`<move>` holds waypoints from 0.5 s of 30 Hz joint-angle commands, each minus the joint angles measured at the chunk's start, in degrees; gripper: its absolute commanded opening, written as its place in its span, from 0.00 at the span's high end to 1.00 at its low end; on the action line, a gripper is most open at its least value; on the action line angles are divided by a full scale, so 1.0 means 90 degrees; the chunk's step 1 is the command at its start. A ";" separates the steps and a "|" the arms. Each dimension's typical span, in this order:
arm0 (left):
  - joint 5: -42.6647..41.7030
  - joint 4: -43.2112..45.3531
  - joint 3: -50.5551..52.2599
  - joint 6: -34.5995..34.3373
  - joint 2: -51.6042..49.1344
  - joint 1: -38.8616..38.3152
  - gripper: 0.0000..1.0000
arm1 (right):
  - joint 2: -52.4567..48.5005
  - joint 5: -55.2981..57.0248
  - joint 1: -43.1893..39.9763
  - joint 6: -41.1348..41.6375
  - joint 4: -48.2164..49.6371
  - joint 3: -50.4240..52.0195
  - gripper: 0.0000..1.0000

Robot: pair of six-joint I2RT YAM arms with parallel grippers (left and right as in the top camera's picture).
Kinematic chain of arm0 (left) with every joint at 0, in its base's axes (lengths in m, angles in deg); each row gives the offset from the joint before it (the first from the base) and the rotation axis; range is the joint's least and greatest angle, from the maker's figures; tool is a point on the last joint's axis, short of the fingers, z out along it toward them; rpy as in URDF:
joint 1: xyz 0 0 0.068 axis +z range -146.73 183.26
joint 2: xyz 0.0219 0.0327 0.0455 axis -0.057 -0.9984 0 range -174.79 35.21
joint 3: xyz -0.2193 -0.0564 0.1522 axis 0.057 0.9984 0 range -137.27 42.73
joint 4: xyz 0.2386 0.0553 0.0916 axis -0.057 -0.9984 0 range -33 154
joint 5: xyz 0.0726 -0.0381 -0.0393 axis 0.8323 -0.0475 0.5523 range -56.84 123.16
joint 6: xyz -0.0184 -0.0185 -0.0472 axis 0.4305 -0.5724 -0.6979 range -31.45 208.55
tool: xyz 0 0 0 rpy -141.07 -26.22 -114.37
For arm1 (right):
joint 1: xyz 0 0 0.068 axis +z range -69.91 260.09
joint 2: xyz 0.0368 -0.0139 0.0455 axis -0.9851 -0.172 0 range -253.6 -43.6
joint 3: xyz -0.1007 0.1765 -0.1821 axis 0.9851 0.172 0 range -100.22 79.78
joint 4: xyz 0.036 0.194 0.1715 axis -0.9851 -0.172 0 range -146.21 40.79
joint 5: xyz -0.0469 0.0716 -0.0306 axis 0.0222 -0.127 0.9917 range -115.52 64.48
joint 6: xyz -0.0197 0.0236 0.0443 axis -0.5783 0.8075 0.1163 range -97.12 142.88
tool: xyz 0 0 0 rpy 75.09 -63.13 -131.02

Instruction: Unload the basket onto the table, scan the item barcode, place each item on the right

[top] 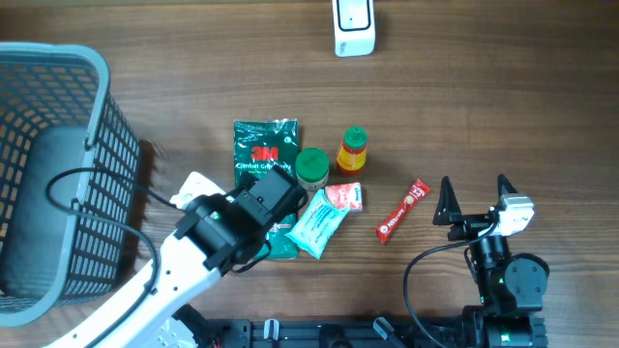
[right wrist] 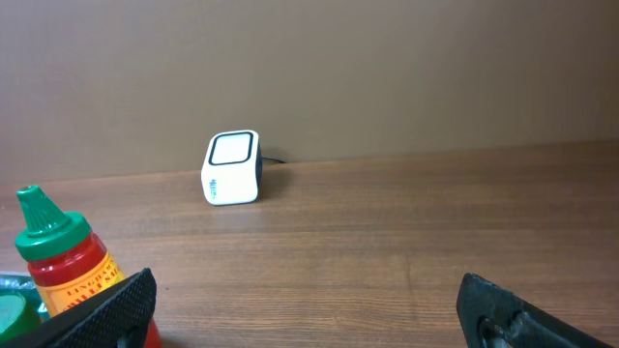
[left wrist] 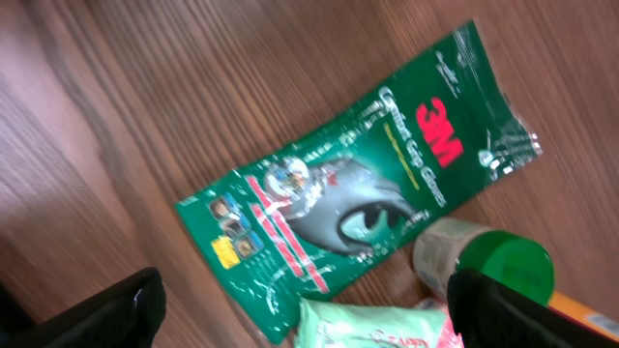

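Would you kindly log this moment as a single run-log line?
left fingers: open above 3M glove pack | right fingers: open, empty | scanner: no item presented

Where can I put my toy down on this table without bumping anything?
Bare wood lies between the white scanner and the green packet, and in the wide stretch right of the scanner, beyond the right fingers. Also between the basket and the packet. The middle is crowded: packet, jar, bottle and wipes sit bunched, the left arm over some.
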 commanded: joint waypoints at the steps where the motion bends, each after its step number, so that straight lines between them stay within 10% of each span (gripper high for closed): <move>1: 0.0860 -0.0549 -0.0005 0.0068 0.0265 0.0041 0.00 | -0.0007 0.0058 0.0022 -0.0063 0.0017 0.0005 0.00; 15: 0.0962 -0.0789 -0.0005 0.0068 0.0253 0.0039 0.00 | -0.0007 0.0058 0.0022 -0.0063 0.0017 0.0005 0.00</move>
